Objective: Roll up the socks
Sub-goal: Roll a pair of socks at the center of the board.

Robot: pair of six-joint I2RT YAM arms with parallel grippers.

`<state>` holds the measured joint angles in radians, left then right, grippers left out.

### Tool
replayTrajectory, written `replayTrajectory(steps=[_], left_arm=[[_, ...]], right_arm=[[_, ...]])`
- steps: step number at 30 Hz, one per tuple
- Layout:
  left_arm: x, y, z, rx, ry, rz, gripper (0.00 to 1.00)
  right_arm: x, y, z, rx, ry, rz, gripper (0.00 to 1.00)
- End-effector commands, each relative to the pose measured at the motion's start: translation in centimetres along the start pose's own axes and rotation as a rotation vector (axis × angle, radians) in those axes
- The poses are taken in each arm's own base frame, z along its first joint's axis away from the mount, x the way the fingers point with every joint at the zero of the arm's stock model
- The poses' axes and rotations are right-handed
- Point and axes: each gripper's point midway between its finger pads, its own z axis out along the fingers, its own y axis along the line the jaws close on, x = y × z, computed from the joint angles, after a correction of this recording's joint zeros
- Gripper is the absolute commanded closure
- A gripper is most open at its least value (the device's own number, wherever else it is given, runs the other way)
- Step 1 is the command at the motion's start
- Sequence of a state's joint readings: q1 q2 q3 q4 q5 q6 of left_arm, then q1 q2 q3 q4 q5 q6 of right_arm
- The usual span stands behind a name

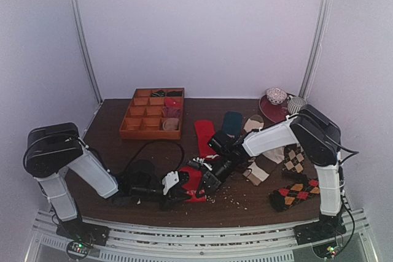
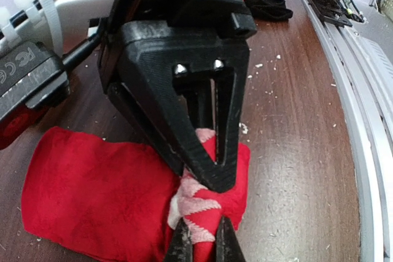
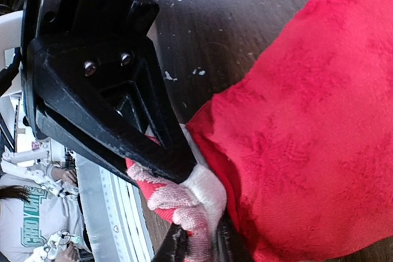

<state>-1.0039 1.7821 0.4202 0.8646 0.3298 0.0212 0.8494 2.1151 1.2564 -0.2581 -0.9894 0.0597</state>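
A red sock with a cream patterned end (image 1: pixel 195 189) lies near the table's front edge. Both grippers meet on it. My left gripper (image 1: pixel 183 187) is shut on the cream patterned end (image 2: pixel 199 213), pinching it between its fingertips (image 2: pixel 182 245). My right gripper (image 1: pixel 204 181) is shut on the same cream end (image 3: pixel 202 204) from the opposite side. The sock's red body (image 2: pixel 92 194) spreads flat on the table and fills the right of the right wrist view (image 3: pixel 307 121). A second red sock (image 1: pixel 204 136), a dark teal sock (image 1: pixel 232 122), a beige striped sock (image 1: pixel 261 165) and argyle socks (image 1: pixel 296 192) lie behind and to the right.
A wooden compartment tray (image 1: pixel 130 122) holding rolled socks stands at the back left. A maroon plate (image 1: pixel 270 112) with a cup is at the back right. Pale crumbs dot the wood around the sock. A metal rail (image 2: pixel 368 151) runs along the front edge.
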Motion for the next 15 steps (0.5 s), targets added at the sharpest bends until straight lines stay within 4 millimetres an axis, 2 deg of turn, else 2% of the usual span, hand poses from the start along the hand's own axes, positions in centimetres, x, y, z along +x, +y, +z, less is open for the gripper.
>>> replayTrajectory(steps=[1,4,8,12,15], left_arm=[[6.6,0.8,0.5,-0.056,0.248,-0.240,1.00],[9.7,0.1,0.2,-0.039,0.348,-0.431,1.00],[12.9,-1.7,-1.1,-0.012,0.421,-0.690,1.00],[15.1,-2.8,-3.5,-0.011,0.460,-0.901,1.00],[16.4,-3.6,-4.7,-0.004,0.511,-0.972,1.00]], right_arm=[[3.0,-3.5,0.8,0.157,0.042,0.075,0.77],[-0.3,-2.1,-1.4,0.185,-0.111,-0.049,0.66],[-3.5,-0.4,-4.5,0.235,-0.294,-0.243,0.63],[-4.6,2.4,-7.2,0.290,-0.469,-0.521,0.60],[-3.3,4.6,-8.1,0.328,-0.567,-0.767,0.51]])
